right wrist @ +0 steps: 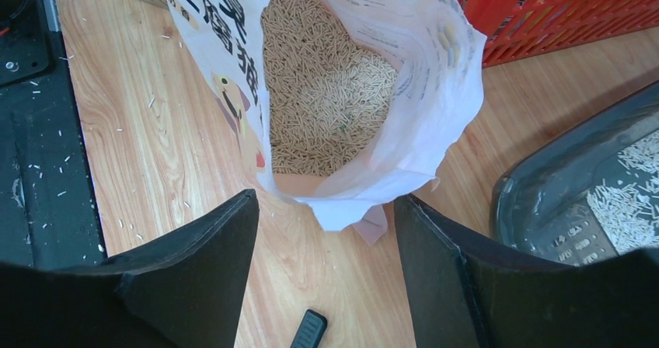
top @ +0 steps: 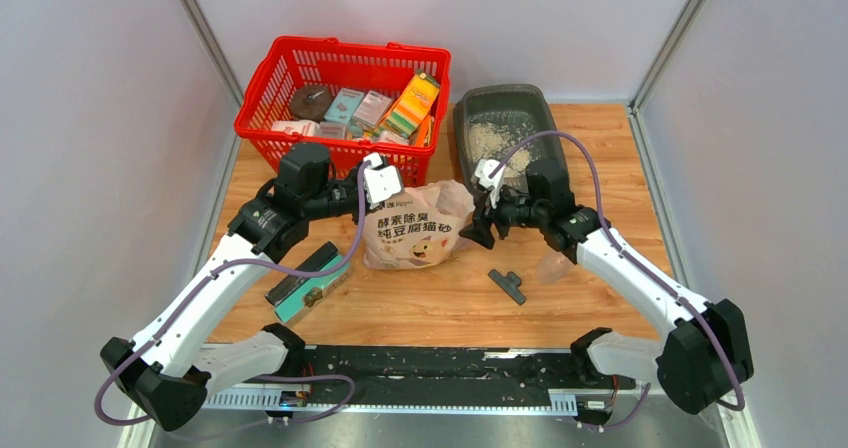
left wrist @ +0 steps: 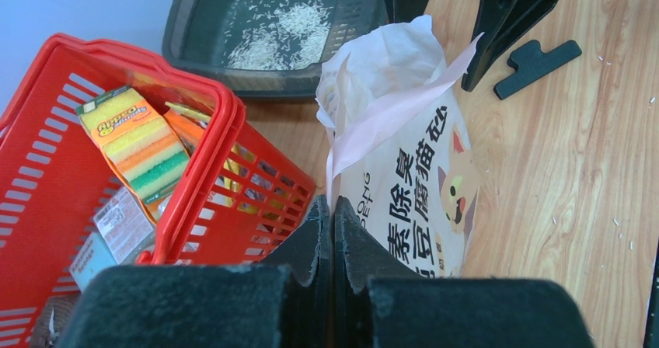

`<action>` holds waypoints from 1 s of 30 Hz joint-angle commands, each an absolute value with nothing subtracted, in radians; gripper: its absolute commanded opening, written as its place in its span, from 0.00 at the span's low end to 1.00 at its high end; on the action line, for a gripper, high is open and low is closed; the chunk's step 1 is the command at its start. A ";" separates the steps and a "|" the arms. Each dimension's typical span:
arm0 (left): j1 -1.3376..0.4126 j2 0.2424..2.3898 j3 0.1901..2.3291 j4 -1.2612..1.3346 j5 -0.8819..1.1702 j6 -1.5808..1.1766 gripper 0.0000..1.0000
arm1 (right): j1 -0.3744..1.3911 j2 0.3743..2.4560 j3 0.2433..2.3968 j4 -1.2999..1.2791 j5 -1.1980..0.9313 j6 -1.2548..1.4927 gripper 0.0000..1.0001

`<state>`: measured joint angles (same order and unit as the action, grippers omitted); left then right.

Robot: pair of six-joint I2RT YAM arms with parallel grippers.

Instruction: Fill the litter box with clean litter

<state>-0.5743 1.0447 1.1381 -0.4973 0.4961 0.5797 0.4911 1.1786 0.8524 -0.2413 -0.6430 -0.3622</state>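
The pinkish-beige litter bag lies on the wooden table with its open mouth toward the right. Beige pellets fill its inside. The dark grey litter box stands at the back right, with a thin patch of litter on its floor. My left gripper is shut on a pink edge of the bag, next to the basket. My right gripper is open at the bag's mouth, and the bag's lip lies just ahead of its fingertips. The box also shows in the left wrist view and the right wrist view.
A red mesh basket with boxes and sponges stands at the back left, against the bag. A teal-and-black box lies at the front left. A black clip lies near the right arm. Stray pellets dot the table and the black front strip.
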 commanded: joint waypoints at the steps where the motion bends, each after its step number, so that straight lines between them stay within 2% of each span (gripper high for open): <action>1: -0.572 1.026 1.166 -0.474 0.525 0.551 0.00 | 0.502 1.215 0.893 -0.158 -0.667 -0.325 0.68; 16: -0.574 1.028 1.154 -0.471 0.528 0.540 0.00 | 0.528 1.238 0.916 -0.064 -0.703 -0.209 0.64; 25: -0.574 1.035 1.161 -0.485 0.531 0.534 0.00 | 0.537 1.321 0.922 0.029 -0.755 -0.161 0.61; 28: -0.574 1.035 1.161 -0.494 0.531 0.529 0.00 | 0.546 1.339 0.933 0.037 -0.758 -0.175 0.57; 30: -0.574 1.037 1.163 -0.502 0.532 0.528 0.00 | 0.548 1.345 0.939 0.038 -0.758 -0.176 0.50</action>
<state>-0.5743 1.0443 1.1381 -0.4984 0.4969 0.5602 0.5369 1.3361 0.8822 -0.0364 -0.7288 -0.1799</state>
